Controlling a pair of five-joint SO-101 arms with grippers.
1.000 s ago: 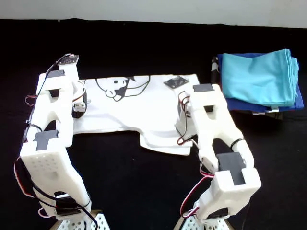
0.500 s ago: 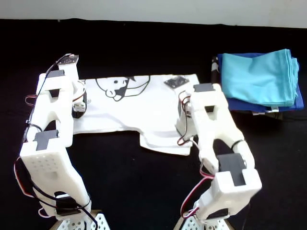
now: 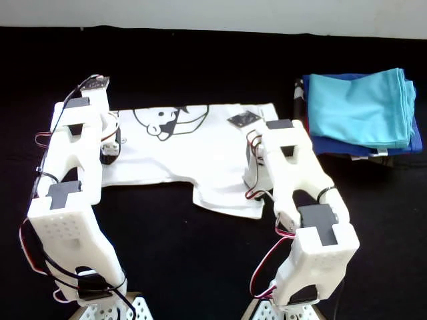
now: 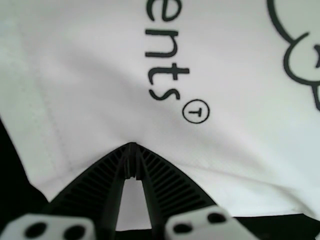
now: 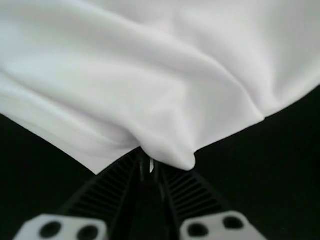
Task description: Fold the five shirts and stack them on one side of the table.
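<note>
The surface (image 3: 200,67) is covered in black, and a pale wall (image 3: 200,13) runs along its far edge.

The two arms stand at the near edge, both bent forward and down over the cloth. The left arm (image 3: 73,153) comes down at the end of the white shirt (image 3: 193,150) nearer the surface's left edge. The left claw (image 4: 131,150) has its tips pinched together on the hem beside the black lettering. The right arm (image 3: 293,167) comes down at the shirt's other end. The right claw (image 5: 147,162) is closed tight on a bunched fold at the cloth's border, and the fabric puckers up from its tips.

Three shirts can be counted. One is the white shirt, which has a black drawing and lies spread across the middle of the surface. The other two are folded and stacked at the right edge toward the far side: a light blue shirt (image 3: 360,107) on top and a dark blue shirt (image 3: 333,145) under it. I cannot tell whether more lie beneath them.
</note>
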